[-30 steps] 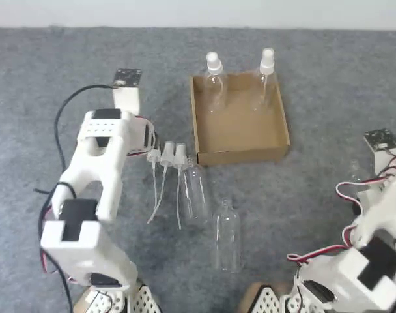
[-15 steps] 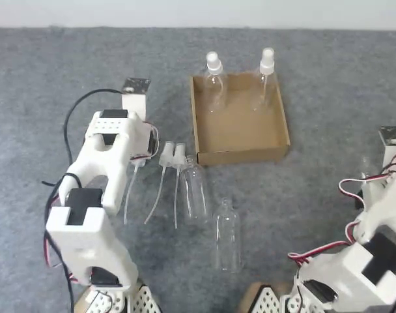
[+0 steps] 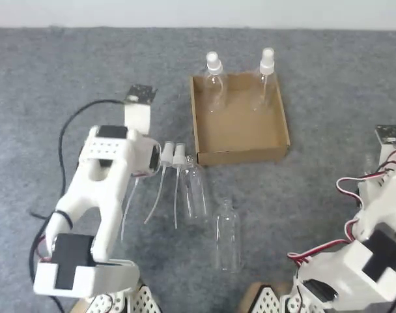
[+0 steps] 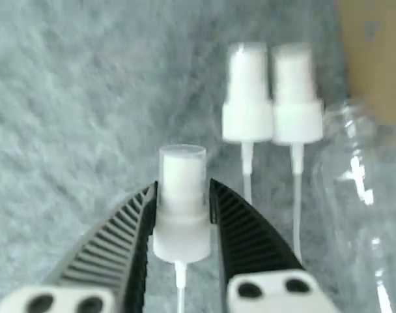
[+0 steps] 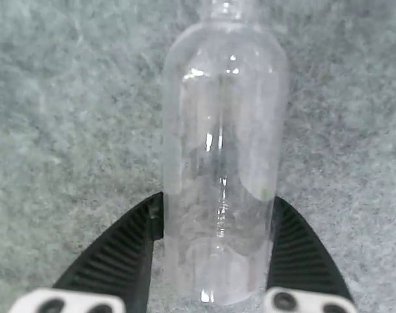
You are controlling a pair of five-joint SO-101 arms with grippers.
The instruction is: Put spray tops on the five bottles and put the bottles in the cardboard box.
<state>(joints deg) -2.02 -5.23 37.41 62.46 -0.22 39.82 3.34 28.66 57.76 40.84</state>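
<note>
Progress: 2 of 5 bottles (image 3: 214, 78) capped, upright in box (image 3: 240, 155) at 12 o'clock — 3 to go. Your left claw (image 4: 182, 189) grips a top (image 4: 182, 215); right claw (image 5: 216, 201) opens at a bare bottle (image 5: 221, 130) at 3 o'clock, w/ 2 loose bottles (image 3: 193, 186) at box's 6 o'clock.

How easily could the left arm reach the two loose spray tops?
Probably not yet: the left gripper is shut on a third spray top. The two loose spray tops lie close ahead, unobstructed.

You see each spray top (image 4: 248, 98) white, each bottle (image 5: 221, 169) clear, the cardboard box (image 3: 240, 156) brown, the counter (image 3: 328, 98) mottled grey, the left pincer (image 4: 182, 192) and right pincer (image 5: 217, 201) ribbed black.
</note>
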